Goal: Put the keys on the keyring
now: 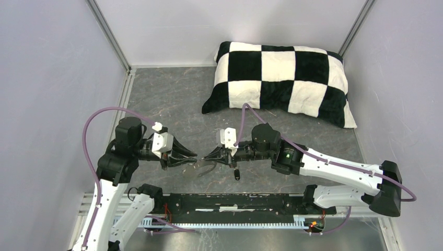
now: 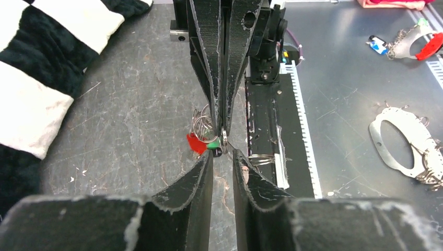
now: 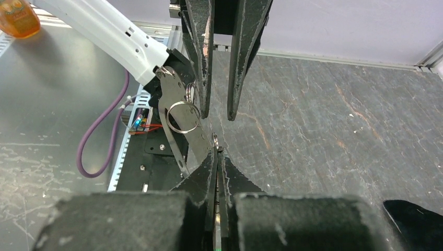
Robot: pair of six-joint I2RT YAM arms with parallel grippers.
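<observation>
We note open table (image 1: 167, 99) far and left of the left gripper (image 1: 191, 155) and right gripper (image 1: 208, 155), which meet tip to tip with no passage between, while the checked pillow (image 1: 279, 81) blocks far right and the keys (image 2: 198, 142) dangle beneath the right tips.

checked black-and-white pillow (image 1: 282, 78) lies at far side of the grey scratched tabletop (image 1: 172, 99), near the back wall. orange object (image 3: 18, 18) sits on metal sheet (image 3: 47, 104).

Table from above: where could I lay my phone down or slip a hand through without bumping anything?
Bare table lies far left between the wall and the checked pillow, and in the strip between pillow and right arm. Crowded: the near middle, where the left gripper and right gripper meet around the keys.
</observation>
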